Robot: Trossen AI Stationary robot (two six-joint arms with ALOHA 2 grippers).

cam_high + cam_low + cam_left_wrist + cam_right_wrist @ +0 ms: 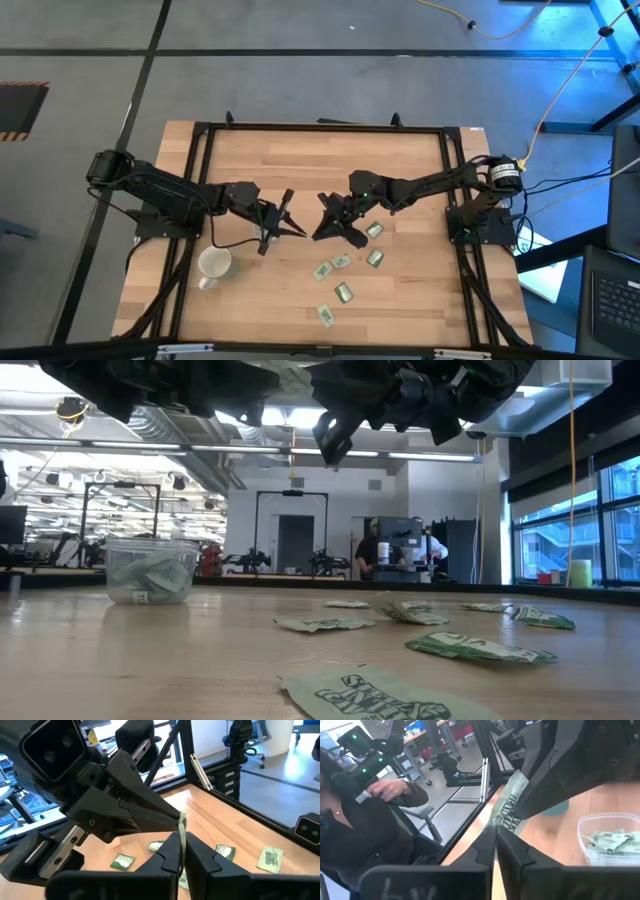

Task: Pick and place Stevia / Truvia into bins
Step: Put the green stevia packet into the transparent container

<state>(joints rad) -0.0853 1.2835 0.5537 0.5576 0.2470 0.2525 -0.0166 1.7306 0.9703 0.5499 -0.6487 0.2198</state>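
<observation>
Above the middle of the pale wooden counter [300,150], between its black frame rails, the two dark arms meet tip to tip, the left arm reaching in from its own side and the right arm from the other. Between them hangs one small flat green-and-white Stevia sachet [511,807], clear of the wood and standing roughly on edge. The left gripper [182,855] is clenched on one end of that held sachet, its two dark fingers pressed together with the thin paper edge rising from between them. The right gripper [495,845] has its fingers drawn close together at the opposite end, so it too appears to be grasping the sachet, with only a narrow slit between the fingers. The small squarish clear plastic tub [150,570] stands upright on the counter on the left arm's side, beneath the left gripper, and it already holds several sachets lying in a loose heap. More loose sachets [340,262] lie flat and scattered on the wood near the front edge, below the right gripper and apart from the tub. Beyond the counter, a person in a dark sleeve [380,830] sits beside the frame, one hand [395,787] raised.
</observation>
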